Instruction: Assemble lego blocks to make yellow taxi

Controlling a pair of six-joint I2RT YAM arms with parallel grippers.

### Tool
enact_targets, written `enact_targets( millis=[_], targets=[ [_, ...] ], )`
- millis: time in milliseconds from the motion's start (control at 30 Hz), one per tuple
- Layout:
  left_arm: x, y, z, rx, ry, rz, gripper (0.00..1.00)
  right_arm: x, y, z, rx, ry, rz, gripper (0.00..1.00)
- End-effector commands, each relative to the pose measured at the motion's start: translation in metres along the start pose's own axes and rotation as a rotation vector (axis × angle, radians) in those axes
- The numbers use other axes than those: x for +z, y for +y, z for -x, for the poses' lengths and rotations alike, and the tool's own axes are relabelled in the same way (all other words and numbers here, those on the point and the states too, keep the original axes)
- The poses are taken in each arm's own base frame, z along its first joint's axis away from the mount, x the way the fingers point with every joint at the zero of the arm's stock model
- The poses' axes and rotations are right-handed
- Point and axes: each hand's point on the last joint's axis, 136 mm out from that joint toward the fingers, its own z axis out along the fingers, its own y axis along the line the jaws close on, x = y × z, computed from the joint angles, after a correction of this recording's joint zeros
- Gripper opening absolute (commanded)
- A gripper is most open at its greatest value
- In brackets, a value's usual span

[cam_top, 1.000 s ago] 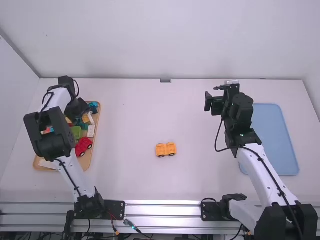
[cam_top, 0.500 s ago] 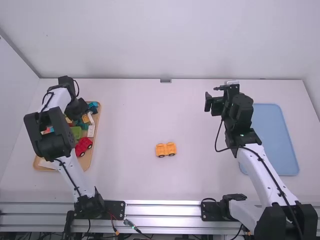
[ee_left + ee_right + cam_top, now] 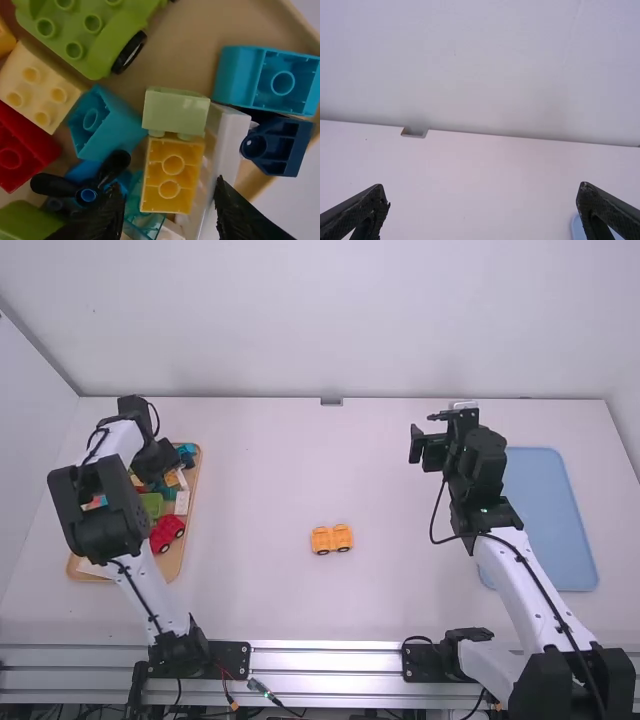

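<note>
One orange-yellow plastic wheeled block piece (image 3: 331, 539) is found upright on the white worktop (image 3: 300, 460), between the two arms and well apart from both. The left tool (image 3: 152, 460) is positioned at the light wooden tray (image 3: 176, 560). In the left wrist view, the fingers of the left tool (image 3: 170, 184) are seen spread, with a yellow two-stud block (image 3: 170, 175), turned hollow side up, lying between them. A pale green block (image 3: 175, 112) is noted touching its end, and a long white block (image 3: 215, 165) is laid beside it. A cream-yellow block (image 3: 37, 90), a red block (image 3: 20, 145), a green wheeled base (image 3: 85, 35) and a dark blue block (image 3: 275, 145) are also recorded in the tray. The right tool (image 3: 426, 445) is held over the worktop, left of the light blue tray (image 3: 550, 520); its fingers are spread, and nothing is gripped. A red toy car (image 3: 167, 533) is contained in the wooden tray.
</note>
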Motion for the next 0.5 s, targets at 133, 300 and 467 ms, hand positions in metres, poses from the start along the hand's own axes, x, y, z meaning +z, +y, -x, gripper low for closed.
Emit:
enact_targets(
  millis=[133, 300, 467],
  targets=[
    [-0.009, 0.004, 0.001, -0.004, -0.016, -0.004, 0.36, 0.0, 0.0, 0.015, 0.005, -0.03, 0.001, 0.99],
    [-0.012, 0.0, 0.014, -0.032, -0.06, -0.022, 0.38, 0.0, 0.0, 0.015, 0.004, -0.03, 0.002, 0.99],
    [-0.025, 0.0, 0.015, -0.031, -0.037, -0.011, 0.41, 0.0, 0.0, 0.015, 0.005, -0.03, 0.0, 0.99]
  ],
)
